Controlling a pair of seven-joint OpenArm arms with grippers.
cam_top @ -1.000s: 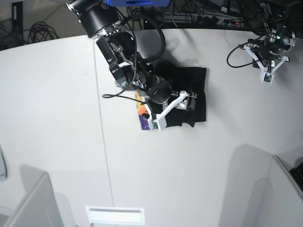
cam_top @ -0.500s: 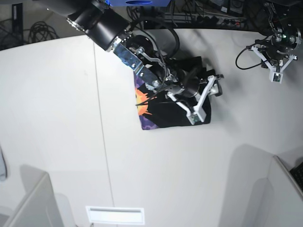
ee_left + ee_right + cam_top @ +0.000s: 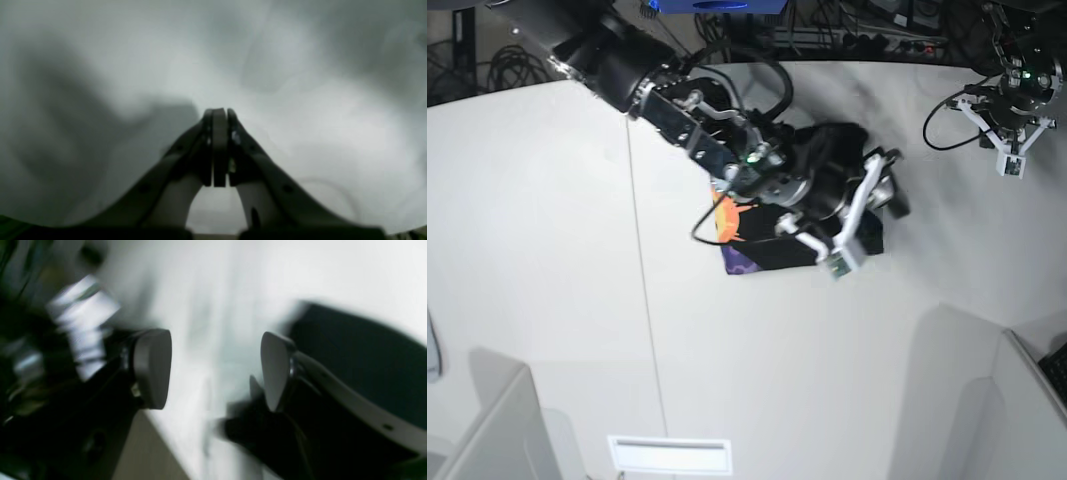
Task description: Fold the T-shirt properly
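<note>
**Shirt under my right end effector, left one parked far off**

Reading the base view from left to right: bare white desk [image 3: 547,300] first, then the T-shirt [image 3: 767,245], then my right end effector [image 3: 867,215], then open desk again, and last my left end effector [image 3: 1012,160] up at the far corner.

The T-shirt lies near the middle of the desk as a compact dark bundle. A strip of orange and purple print shows at its left edge; the rest is plain black. Its long axis seems to run roughly left to right across the view, though my right arm hides much of its upper part.

My right end effector hangs over the bundle's right edge, jaws spread wide with nothing between them. My right wrist camera, blurred, shows the two pads [image 3: 151,368] apart over pale desk, with black cloth [image 3: 367,356] just beyond the right-hand one. So the shirt lies directly beneath and to the left of this end effector, and any further fold or tidy falls to it.

My left end effector is pressed fully shut and holds nothing; its wrist camera shows only blurred pale surface ahead. It sits well apart from the shirt, which lies far to its left in the base view.
</note>
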